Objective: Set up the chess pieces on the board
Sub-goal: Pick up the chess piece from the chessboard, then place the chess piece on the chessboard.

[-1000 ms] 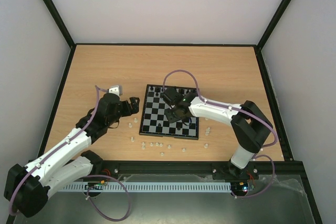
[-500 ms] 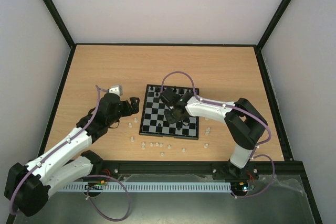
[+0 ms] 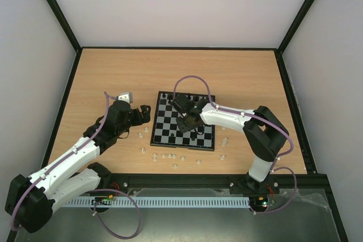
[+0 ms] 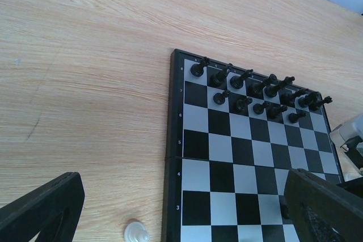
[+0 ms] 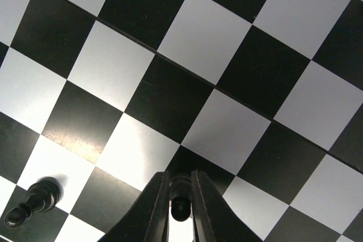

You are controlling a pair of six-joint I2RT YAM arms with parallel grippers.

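Black piece (image 5: 180, 211) is pinched between the right gripper's (image 5: 179, 181) nearly shut jaws at the middle of the board (image 3: 164, 123). I'd keep it upright, set it dead centre on a free square in the second row from the far edge, then let go gently. Left gripper (image 4: 181, 205) hangs spread wide and empty by the board's left edge.

At the centre of your frame, the right gripper (image 3: 187, 122) is hovering low over the middle of the board (image 3: 164, 134), and a row of black chess pieces (image 3: 169, 98) is standing along the board's upper edge. Left of the board, the left gripper (image 3: 142, 114) is pointing toward its left edge, above the table (image 3: 113, 77). You are also seeing white chess pieces (image 3: 164, 156) lying scattered on the table just below the board's lower edge and beside its lower corners.
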